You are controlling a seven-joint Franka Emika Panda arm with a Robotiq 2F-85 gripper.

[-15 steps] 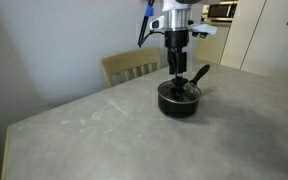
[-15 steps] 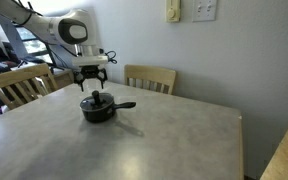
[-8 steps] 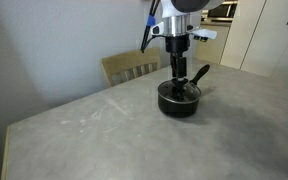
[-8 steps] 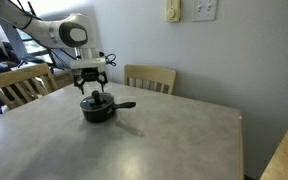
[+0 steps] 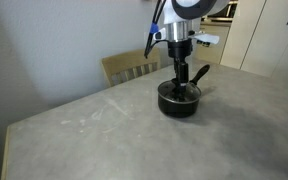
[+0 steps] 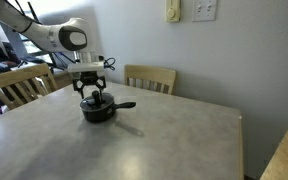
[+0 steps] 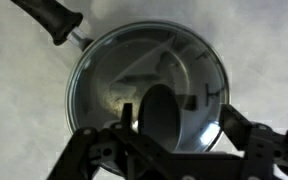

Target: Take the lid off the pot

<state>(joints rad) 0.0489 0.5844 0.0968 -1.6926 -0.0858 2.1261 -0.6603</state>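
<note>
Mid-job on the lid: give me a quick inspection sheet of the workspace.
surface: grey table, flat, with the pot on it.
job's things: black pot upright, handle sticking out sideways; glass lid seated on it, dark knob at centre.
clutter: nothing seen.
grippers: gripper open, just above the lid, fingers either side of the knob; contact cannot be told.
cables: black cable beside the wrist, clear of the pot.
surroundings: wooden chair at the table edge; white wall.

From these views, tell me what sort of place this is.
Likely a home kitchen or dining area: wooden chairs at a table, a pot on it, tall cabinets behind.
</note>
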